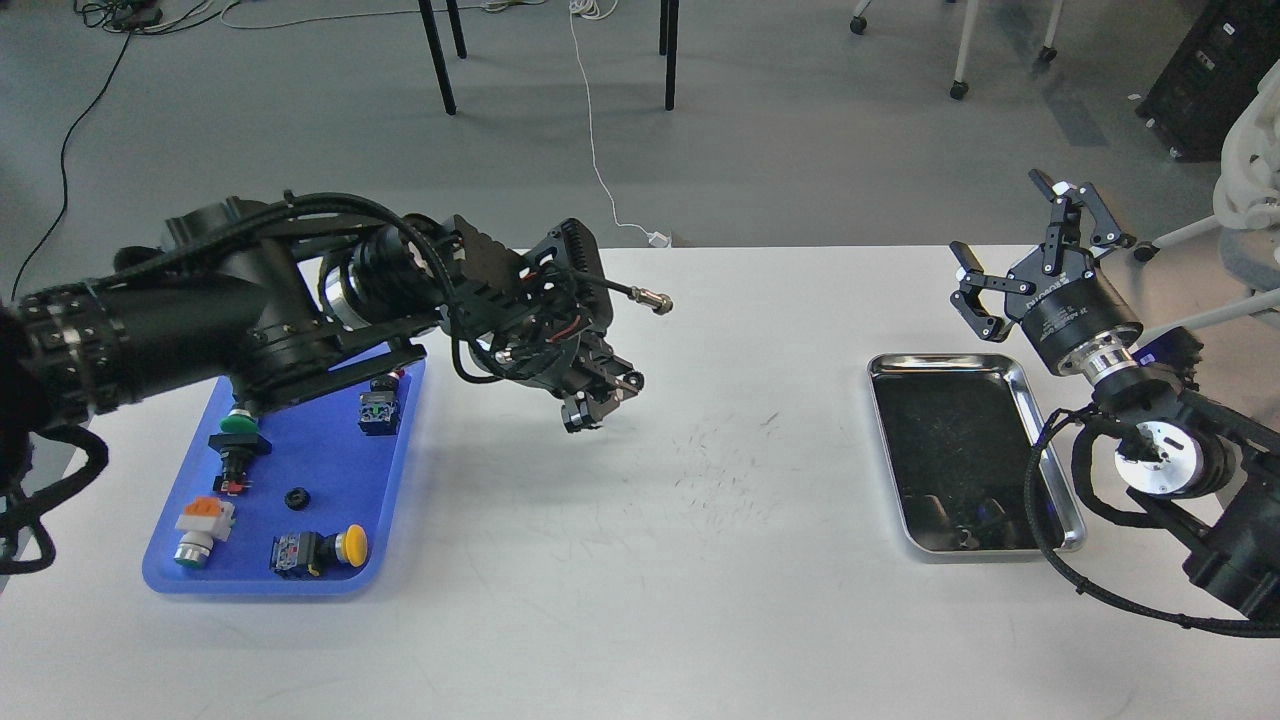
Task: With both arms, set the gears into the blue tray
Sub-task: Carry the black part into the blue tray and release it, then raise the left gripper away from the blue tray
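Observation:
The blue tray [335,470] lies at the table's left. One small black gear [295,497] rests on its floor among coloured push-buttons. My left gripper [601,398] hangs above the white table, just right of the tray, pointing down and to the right. Its fingers are dark and bunched, so I cannot tell whether they hold anything. My right gripper [1000,215] is raised beyond the far right corner of the table with its fingers [975,290] spread wide and nothing between them. No other gear shows on the table.
A shiny steel tray [940,362] with a dark inside lies at the right, under my right arm. In the blue tray are a green button [235,425], an orange-topped one [200,520], a yellow one [345,545] and a dark switch [378,410]. A cable plug [655,300] juts from my left wrist.

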Robot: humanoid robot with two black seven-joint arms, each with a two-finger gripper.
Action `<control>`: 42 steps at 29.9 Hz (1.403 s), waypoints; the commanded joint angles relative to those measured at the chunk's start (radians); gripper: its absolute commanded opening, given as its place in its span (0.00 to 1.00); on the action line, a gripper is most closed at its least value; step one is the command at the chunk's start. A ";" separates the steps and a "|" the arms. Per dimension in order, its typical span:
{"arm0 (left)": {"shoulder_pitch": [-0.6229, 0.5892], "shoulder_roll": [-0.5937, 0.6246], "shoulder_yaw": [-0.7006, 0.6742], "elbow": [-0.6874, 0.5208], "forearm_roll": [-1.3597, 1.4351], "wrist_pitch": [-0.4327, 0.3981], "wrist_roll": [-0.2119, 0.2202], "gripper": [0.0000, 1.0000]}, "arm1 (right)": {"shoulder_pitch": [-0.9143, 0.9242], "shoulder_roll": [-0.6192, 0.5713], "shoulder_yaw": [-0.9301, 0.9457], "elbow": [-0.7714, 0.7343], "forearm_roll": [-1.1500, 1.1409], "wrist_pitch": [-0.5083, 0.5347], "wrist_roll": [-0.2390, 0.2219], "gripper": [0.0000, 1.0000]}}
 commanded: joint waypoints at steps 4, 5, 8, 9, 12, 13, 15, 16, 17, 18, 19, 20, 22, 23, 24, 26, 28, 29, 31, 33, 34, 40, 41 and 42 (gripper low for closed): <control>0.058 0.243 0.008 -0.082 -0.003 0.009 0.000 0.16 | 0.004 0.001 -0.003 0.003 -0.001 0.002 0.000 0.98; 0.085 0.272 0.004 -0.082 -0.003 0.013 0.000 0.16 | 0.006 0.001 -0.003 0.003 -0.001 0.002 0.000 0.98; 0.154 0.356 -0.001 -0.084 -0.003 0.030 0.000 0.16 | 0.006 0.008 -0.005 0.000 -0.001 0.002 0.000 0.98; 0.171 0.386 -0.001 -0.084 -0.003 0.039 0.000 0.16 | 0.006 0.011 -0.003 -0.002 -0.001 0.000 0.000 0.98; 0.240 0.459 -0.009 -0.079 -0.003 0.064 0.000 0.17 | 0.007 0.016 -0.003 -0.003 -0.001 0.000 0.000 0.98; 0.256 0.473 -0.010 -0.073 -0.003 0.069 0.000 0.17 | 0.007 0.019 -0.003 -0.003 -0.001 0.000 0.000 0.98; 0.286 0.484 -0.019 -0.069 -0.003 0.070 0.000 0.17 | 0.006 0.020 -0.003 -0.003 -0.001 -0.001 0.000 0.98; 0.303 0.486 -0.027 -0.068 -0.003 0.070 0.000 0.17 | 0.006 0.022 -0.003 -0.003 -0.001 -0.001 0.000 0.99; 0.318 0.487 -0.033 -0.068 -0.005 0.070 0.000 0.17 | 0.006 0.020 -0.003 -0.003 -0.001 0.000 0.000 0.98; 0.332 0.487 -0.042 -0.067 -0.005 0.070 0.000 0.18 | 0.006 0.020 -0.003 -0.003 -0.001 -0.001 0.000 0.98; 0.345 0.484 -0.054 -0.061 -0.003 0.070 0.000 0.18 | 0.004 0.020 -0.003 -0.003 -0.001 -0.001 0.000 0.99; 0.352 0.478 -0.064 -0.049 0.002 0.070 0.000 0.18 | 0.003 0.020 -0.003 -0.003 -0.001 -0.001 0.000 0.98; 0.365 0.463 -0.068 -0.029 0.005 0.070 0.000 0.18 | 0.000 0.019 -0.003 0.003 -0.001 -0.001 0.000 0.98; 0.366 0.452 -0.068 -0.016 0.005 0.070 0.000 0.18 | -0.006 0.019 -0.003 0.003 -0.001 0.000 0.000 0.98; 0.368 0.441 -0.068 -0.004 0.005 0.069 0.000 0.18 | -0.009 0.017 -0.003 0.001 -0.001 0.000 0.000 0.99; 0.371 0.424 -0.068 0.022 0.005 0.070 0.000 0.19 | -0.011 0.014 -0.002 0.003 -0.001 0.000 0.000 0.98; 0.374 0.417 -0.068 0.045 0.005 0.070 0.000 0.23 | -0.012 0.010 0.007 0.004 -0.001 0.000 0.000 0.98; 0.375 0.413 -0.070 0.054 0.005 0.070 0.000 0.27 | -0.012 0.010 0.008 0.003 -0.001 0.002 0.000 0.98; 0.378 0.406 -0.074 0.069 0.002 0.073 0.000 0.34 | -0.012 0.010 0.009 0.000 -0.001 0.000 0.000 0.98; 0.381 0.394 -0.087 0.080 0.002 0.075 0.000 0.40 | -0.012 0.010 0.009 0.000 -0.001 0.000 0.000 0.98; 0.383 0.390 -0.090 0.089 0.002 0.078 0.000 0.47 | -0.012 0.010 0.009 0.000 -0.001 0.000 0.000 0.99; 0.415 0.378 -0.140 0.108 -0.009 0.118 0.000 0.91 | -0.020 0.014 0.009 -0.003 -0.001 -0.001 0.000 0.98; 0.423 0.377 -0.165 0.106 -0.009 0.119 0.000 0.92 | -0.022 0.016 0.009 -0.005 -0.003 -0.001 0.000 0.99; 0.431 0.377 -0.198 0.105 -0.014 0.119 0.000 0.93 | -0.022 0.019 0.011 -0.006 -0.003 -0.001 0.000 0.99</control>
